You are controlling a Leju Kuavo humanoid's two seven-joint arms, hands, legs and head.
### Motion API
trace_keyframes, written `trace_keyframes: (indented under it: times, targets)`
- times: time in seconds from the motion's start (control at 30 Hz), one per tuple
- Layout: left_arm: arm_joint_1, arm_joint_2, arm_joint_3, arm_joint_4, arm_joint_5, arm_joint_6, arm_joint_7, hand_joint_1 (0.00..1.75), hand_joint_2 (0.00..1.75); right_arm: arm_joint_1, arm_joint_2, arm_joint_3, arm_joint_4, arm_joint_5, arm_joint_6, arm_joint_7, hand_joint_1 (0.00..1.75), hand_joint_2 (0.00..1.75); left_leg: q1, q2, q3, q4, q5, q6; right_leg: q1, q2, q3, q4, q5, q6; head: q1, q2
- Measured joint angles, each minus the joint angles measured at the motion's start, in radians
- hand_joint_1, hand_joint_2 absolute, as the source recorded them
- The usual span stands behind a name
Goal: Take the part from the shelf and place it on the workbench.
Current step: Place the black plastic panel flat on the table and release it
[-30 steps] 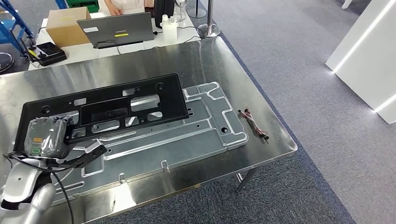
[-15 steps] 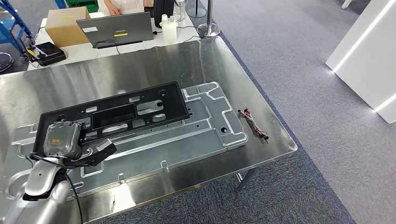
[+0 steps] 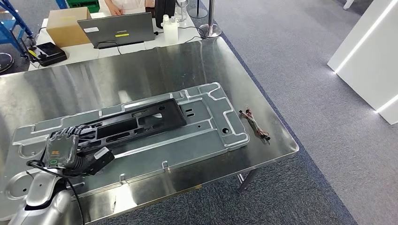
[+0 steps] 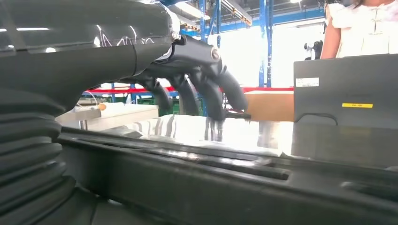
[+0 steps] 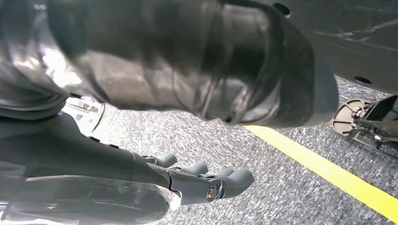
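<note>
Head view hides the left hand's [image 3: 70, 147] fingers behind its grey cover as it lets go of the near end of the long black plastic frame with cut-outs [image 3: 136, 123], lying on the ribbed silver metal panel [image 3: 206, 126] atop the steel workbench [image 3: 141, 65]. Left wrist view reveals dark fingers [image 4: 206, 89] opening clear above it. Right wrist view shows the right hand [image 5: 197, 180] hanging empty above grey carpet [image 5: 291, 187], fingers loosely apart.
</note>
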Motion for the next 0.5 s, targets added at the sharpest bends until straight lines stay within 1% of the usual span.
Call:
trace_keyframes:
  times: [0.13,0.37,0.5]
  targets:
    - [0.015,0.009,0.008,-0.037,-0.002,-0.014,0.000,0.00,0.00,0.002,0.001,-0.001,0.000,0.000,0.001,-0.010,0.00,0.00,0.000,0.000,0.000,0.000,0.000,0.000,0.000,0.000,0.000,0.000,0.000,0.000,0.000,0.000]
    - [0.041,0.039,0.023,-0.160,-0.008,-0.054,0.004,0.00,0.00,0.002,0.009,-0.015,0.000,-0.025,0.002,-0.045,0.00,0.00,0.000,-0.001,0.000,0.000,0.000,0.000,0.000,-0.001,0.000,0.000,0.000,0.000,0.000,0.000]
    - [0.044,0.042,0.024,-0.171,-0.008,-0.056,0.004,0.00,0.00,0.002,0.009,-0.017,0.000,-0.028,0.002,-0.049,0.00,0.00,0.000,-0.001,0.000,0.000,0.000,0.000,0.000,0.000,0.000,0.000,0.000,0.000,0.000,0.000]
